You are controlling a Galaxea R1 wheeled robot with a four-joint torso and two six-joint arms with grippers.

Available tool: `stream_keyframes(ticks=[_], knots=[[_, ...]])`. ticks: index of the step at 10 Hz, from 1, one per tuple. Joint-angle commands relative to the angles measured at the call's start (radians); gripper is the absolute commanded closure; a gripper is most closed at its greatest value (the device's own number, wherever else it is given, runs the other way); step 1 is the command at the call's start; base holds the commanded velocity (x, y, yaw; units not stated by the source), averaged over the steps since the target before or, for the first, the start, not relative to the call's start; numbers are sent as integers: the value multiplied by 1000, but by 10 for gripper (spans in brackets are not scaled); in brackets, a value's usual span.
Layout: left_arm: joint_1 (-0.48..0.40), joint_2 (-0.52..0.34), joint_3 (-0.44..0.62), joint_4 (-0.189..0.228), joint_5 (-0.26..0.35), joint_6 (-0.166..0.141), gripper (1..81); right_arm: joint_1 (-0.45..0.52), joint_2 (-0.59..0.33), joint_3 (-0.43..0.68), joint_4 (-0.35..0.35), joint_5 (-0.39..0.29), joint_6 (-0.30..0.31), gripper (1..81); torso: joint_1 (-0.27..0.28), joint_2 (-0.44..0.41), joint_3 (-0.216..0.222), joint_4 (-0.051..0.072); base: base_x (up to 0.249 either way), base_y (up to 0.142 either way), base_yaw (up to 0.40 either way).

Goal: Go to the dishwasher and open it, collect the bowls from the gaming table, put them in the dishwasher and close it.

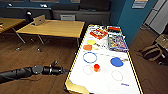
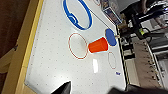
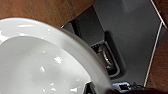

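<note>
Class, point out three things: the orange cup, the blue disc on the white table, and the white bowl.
Orange cup (image 2: 98, 45): left wrist view, on its side wall.
Blue disc (image 1: 116, 61): head view, on its flat top.
White bowl (image 3: 37, 62): right wrist view, on its glossy inside.

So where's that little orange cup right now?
In the head view the orange cup stands on the white game table, beside a red circle marking and left of the blue disc.

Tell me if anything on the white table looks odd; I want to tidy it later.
An orange cup stands on the white table, next to a red ring marking and near a blue disc. At the far end lie game boxes and small orange and yellow discs. Nothing looks spilled or broken.
</note>
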Motion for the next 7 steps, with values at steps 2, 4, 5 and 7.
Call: stream_keyframes(ticks=[2, 4, 5, 7], knots=[[-206, 125, -187, -27, 157, -48, 10, 30, -7, 8, -23, -91, 0, 811, 0, 0, 0, 0, 0, 0, 0], [-221, 188, -239, -27, 175, -48, 10, 38, 1, 7, -23, -100, 2, 811, 0, 0, 0, 0, 0, 0, 0], [-224, 225, -270, -26, 177, -48, 10, 41, 4, 1, -23, -100, 3, 811, 0, 0, 0, 0, 0, 0, 0], [-235, 310, -356, -1, 204, -48, 10, 42, 10, -15, -22, -100, 5, 811, 0, 0, -1, 0, 0, 0, 0]])
